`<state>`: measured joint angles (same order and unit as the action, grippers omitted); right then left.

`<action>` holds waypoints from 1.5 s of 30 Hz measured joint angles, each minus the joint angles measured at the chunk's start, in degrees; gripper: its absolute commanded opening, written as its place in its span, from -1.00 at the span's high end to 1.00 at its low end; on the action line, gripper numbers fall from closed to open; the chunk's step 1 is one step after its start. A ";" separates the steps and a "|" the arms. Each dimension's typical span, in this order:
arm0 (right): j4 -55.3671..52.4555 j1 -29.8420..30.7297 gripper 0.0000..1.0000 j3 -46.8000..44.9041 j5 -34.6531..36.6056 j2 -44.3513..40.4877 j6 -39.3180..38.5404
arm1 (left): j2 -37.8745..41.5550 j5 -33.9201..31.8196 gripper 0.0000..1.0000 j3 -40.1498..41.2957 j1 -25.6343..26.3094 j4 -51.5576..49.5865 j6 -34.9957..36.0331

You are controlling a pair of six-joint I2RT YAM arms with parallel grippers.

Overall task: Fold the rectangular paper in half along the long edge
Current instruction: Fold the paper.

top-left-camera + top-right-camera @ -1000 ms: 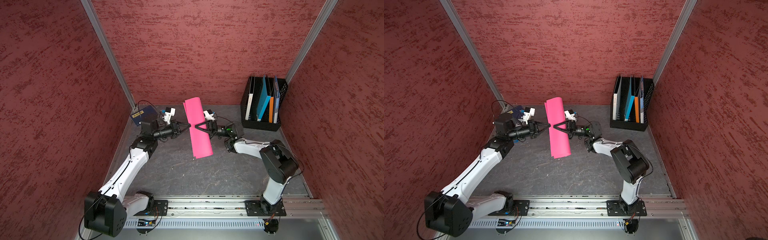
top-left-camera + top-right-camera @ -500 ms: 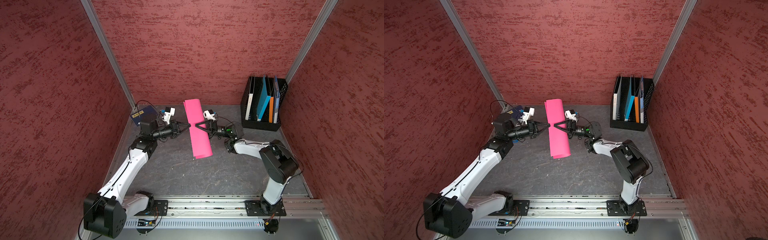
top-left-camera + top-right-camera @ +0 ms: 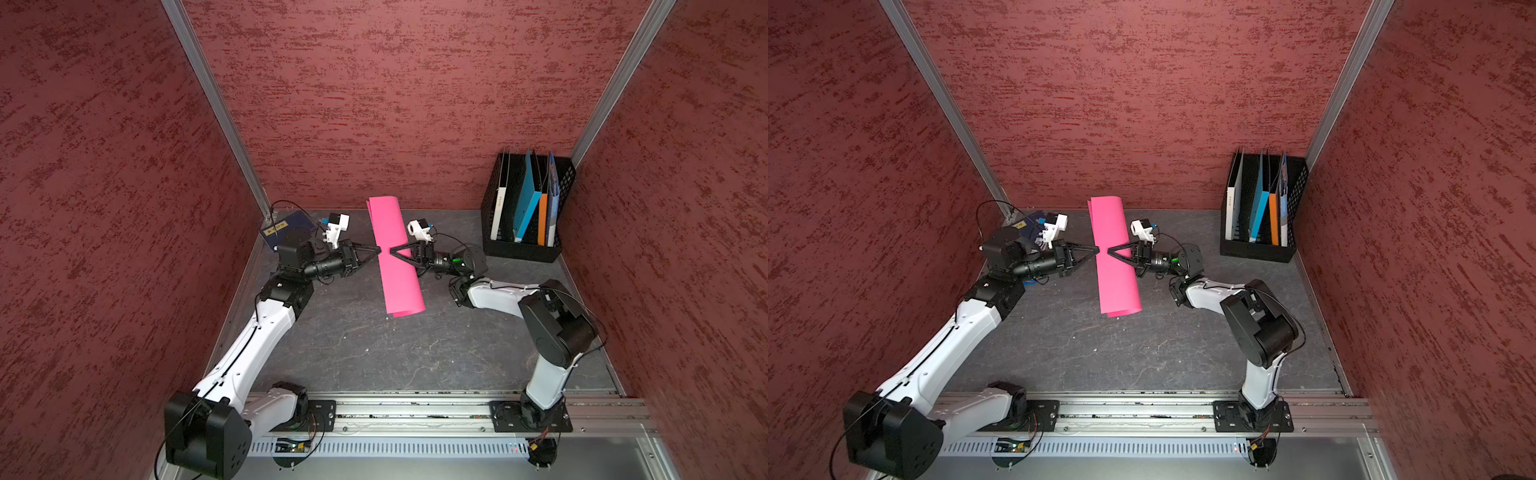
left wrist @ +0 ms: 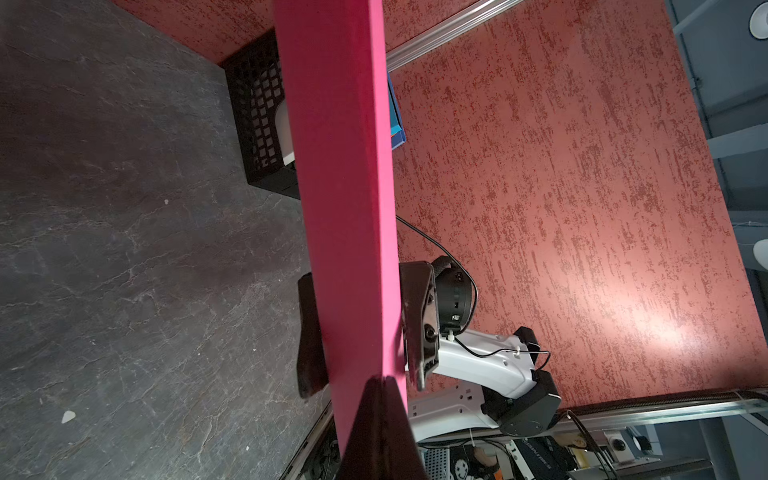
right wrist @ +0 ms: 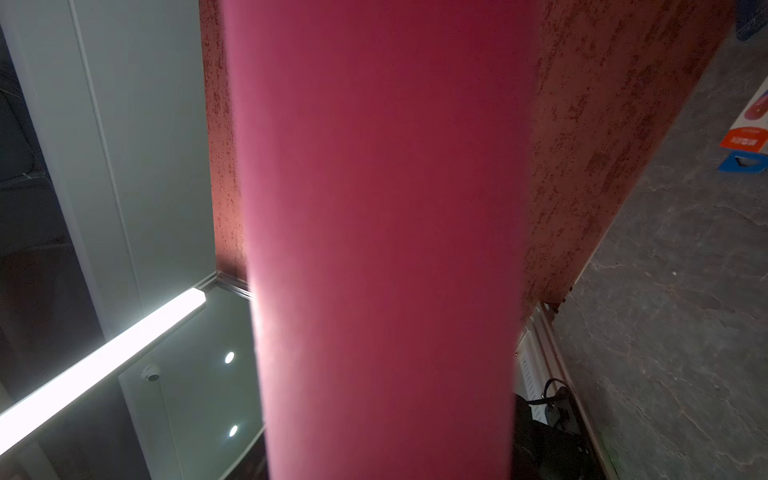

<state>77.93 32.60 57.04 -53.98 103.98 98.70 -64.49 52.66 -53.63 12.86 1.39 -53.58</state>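
We see the rectangular paper already doubled lengthwise and held over the desk between both arms, its fold rounded and, we judge, not yet creased. The left claw is clenched on its long edges, and the right claw stands parted around the bulge. A black file rack in the back corner holds an upright blue folder and an orange folder.
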 measured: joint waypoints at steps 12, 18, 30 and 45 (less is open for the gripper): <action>-3.34 0.00 0.14 0.13 -1.60 -5.35 -3.54 | 0.00 0.02 0.99 0.00 -0.02 0.00 0.00; -6.14 0.00 0.17 0.13 -2.21 -5.51 -5.38 | 0.00 0.02 0.77 0.00 -0.02 0.00 -0.02; -6.60 0.00 0.14 -0.33 -0.87 -5.51 -6.73 | -0.28 0.02 0.49 0.00 -0.02 0.13 -0.44; -3.56 0.00 0.13 -3.02 3.45 -5.70 -6.60 | -0.33 0.02 0.50 0.07 -0.11 0.15 -0.44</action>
<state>74.37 32.60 54.02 -50.52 98.28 92.09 -64.82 52.69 -53.56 12.75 1.54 -54.02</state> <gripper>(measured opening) 0.436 0.254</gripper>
